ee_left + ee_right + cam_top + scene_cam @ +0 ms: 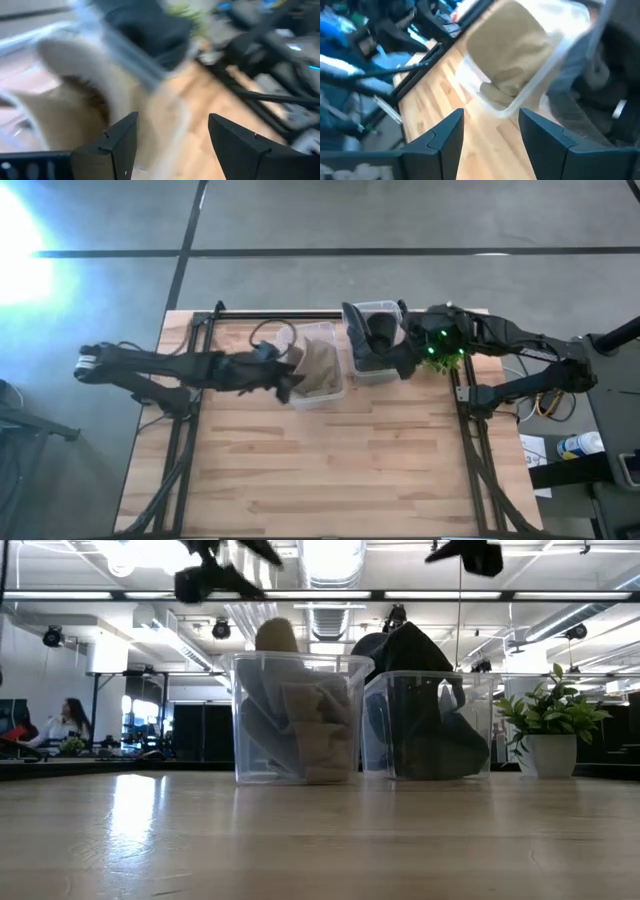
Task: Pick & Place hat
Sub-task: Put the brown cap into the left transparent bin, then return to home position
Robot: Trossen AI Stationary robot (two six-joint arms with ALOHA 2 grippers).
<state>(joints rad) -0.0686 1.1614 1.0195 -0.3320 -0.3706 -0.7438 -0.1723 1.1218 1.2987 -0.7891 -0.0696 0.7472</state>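
Note:
A tan hat (320,363) lies in a clear plastic bin (331,392) at the table's far middle; it also shows as the tan hat (300,715) in the low view. A dark hat (378,335) sits in a second clear bin (372,376) to its right, its crown rising above the rim as the dark hat (415,652). My left gripper (170,145) is open, just above the tan hat's bin at its left side, and touches nothing. My right gripper (490,137) is open, at the near right side of the dark hat's bin.
A small potted plant (553,725) stands right of the bins, near the table's far right corner. The wide wooden table top (320,470) spreads in front of the bins toward the near edge. Black frame rails (180,440) run along both sides.

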